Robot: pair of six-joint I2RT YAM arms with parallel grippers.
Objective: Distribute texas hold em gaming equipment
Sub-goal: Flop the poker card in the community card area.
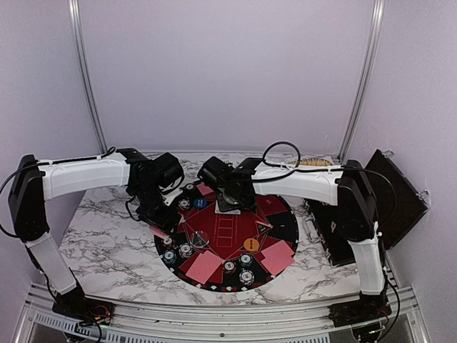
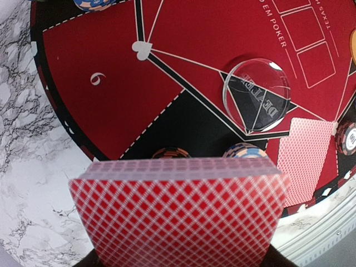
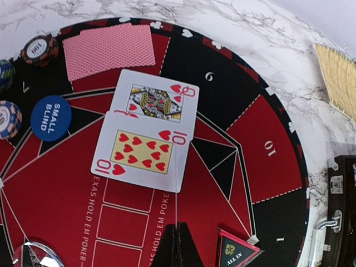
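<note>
Pinching the deck [image 2: 178,217] at lower centre, the left gripper [image 1: 157,223] risks spilling it if the pile shears. Right gripper [image 3: 178,247] pressed together.

Soft, even overhead light fills the top view, where the white marble tabletop [image 1: 107,243] carries only faint, diffuse shadows and fine detail looks coarse. In the left wrist view, the stack of red lattice-backed playing cards [image 2: 178,217] sits close to the lens and is slightly soft. The clear round dealer button [image 2: 257,94] catches white glints. The right wrist view is crisp on the face-up ten of hearts card [image 3: 142,153]. Its upper right corner washes out pale, and the edge of the round black-and-red mat [image 3: 261,128] bows with lens distortion.
</note>
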